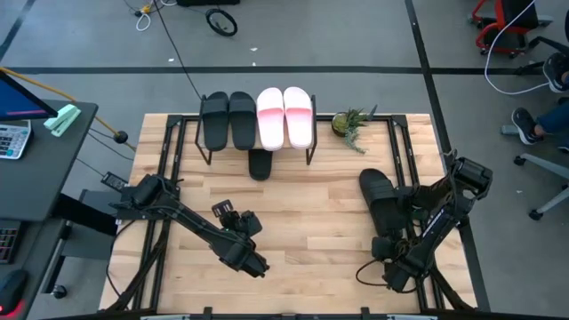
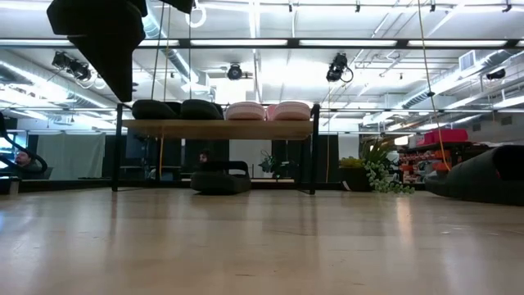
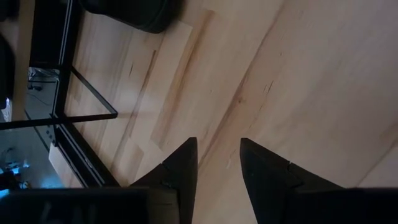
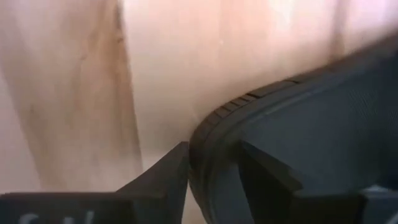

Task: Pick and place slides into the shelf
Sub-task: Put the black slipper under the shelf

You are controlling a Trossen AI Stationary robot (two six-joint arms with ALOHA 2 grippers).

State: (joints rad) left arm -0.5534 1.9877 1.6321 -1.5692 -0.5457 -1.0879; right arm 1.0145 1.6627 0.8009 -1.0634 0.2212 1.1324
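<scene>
The shelf stands at the table's far edge. Two black slides and two pink slides lie side by side on its top board. A third black slide lies on the table under the shelf, its near end sticking out; it also shows in the low view. A fourth black slide lies on the table at the right. My right gripper is at its near end, closing on its edge. My left gripper is partly open and empty above bare table near the front. My right gripper has the black slide's rounded sole edge between its two fingers, one finger outside the edge and one over the slide's flat face. The fingers come from the table's near side. In the low view the slide seems to lie on the table.
A small green plant stands right of the shelf at the far edge. Black frame rails run along the table's left and right sides. Bare wood lies between the two arms in the middle.
</scene>
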